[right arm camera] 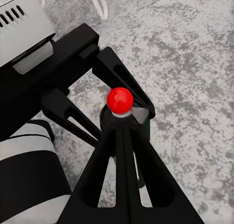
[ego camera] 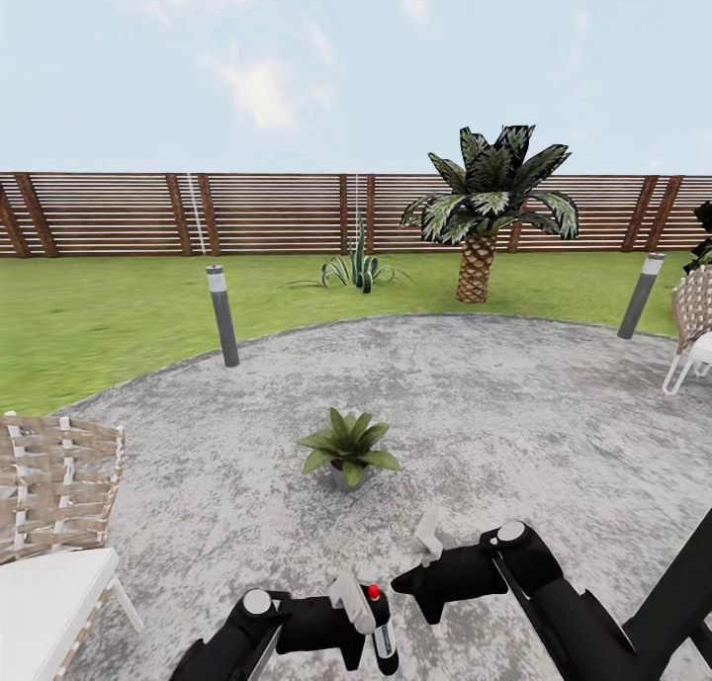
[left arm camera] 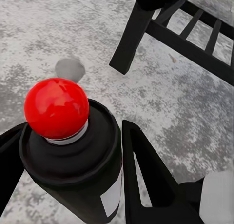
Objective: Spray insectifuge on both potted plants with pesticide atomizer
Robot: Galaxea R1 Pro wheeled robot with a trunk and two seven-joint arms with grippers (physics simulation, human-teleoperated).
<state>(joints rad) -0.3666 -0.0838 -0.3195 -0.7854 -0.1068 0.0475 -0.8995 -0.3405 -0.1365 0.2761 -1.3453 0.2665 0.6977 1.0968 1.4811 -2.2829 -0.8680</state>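
So the pickup part looks done: the left tool is clamped on the pesticide atomizer, red cap up. The right tool hangs beside it, can't tell if it's apart or together. Spraying seems still to come, with one potted plant just ahead on the paved circle.

One potted plant, two bollards

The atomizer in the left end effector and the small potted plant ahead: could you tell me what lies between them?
In the head view, only bare grey paving lies between the pesticide atomizer, held in the left end effector, and the potted plant.
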